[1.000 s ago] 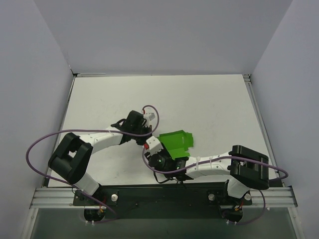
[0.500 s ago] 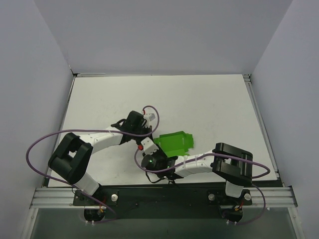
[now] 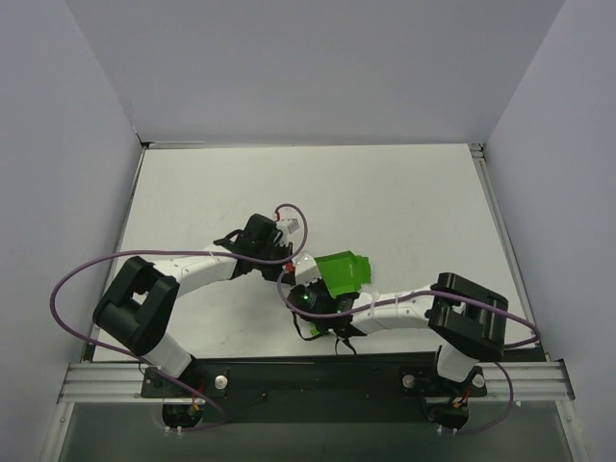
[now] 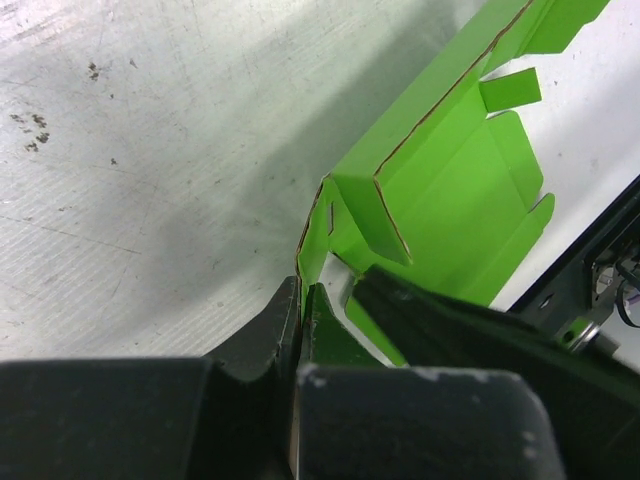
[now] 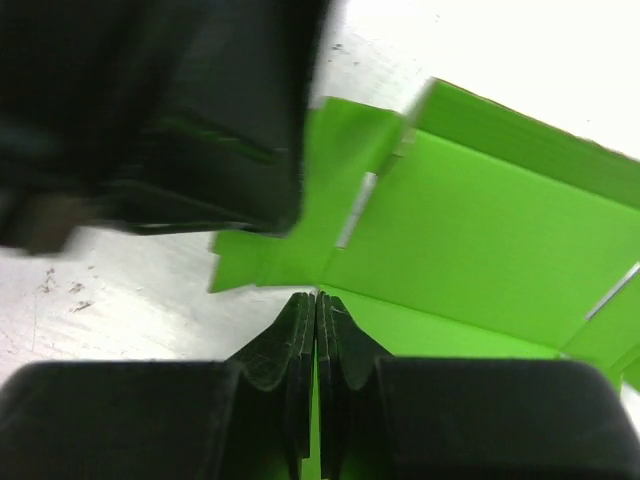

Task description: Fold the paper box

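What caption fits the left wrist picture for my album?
Left gripper pinching a flap of the bright green card box on the white table.

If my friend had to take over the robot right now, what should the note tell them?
Left gripper: fingers shut, pinching a thin side wall of the paper box.
Right gripper: fingers shut, apparently pinching the box's left side.
Box: on the table, near the middle, with both grippers' fingers at its left side.
Done: some walls stand up, so it is partly folded.
Left: flaps and small tabs stick out loose and need folding and tucking in.
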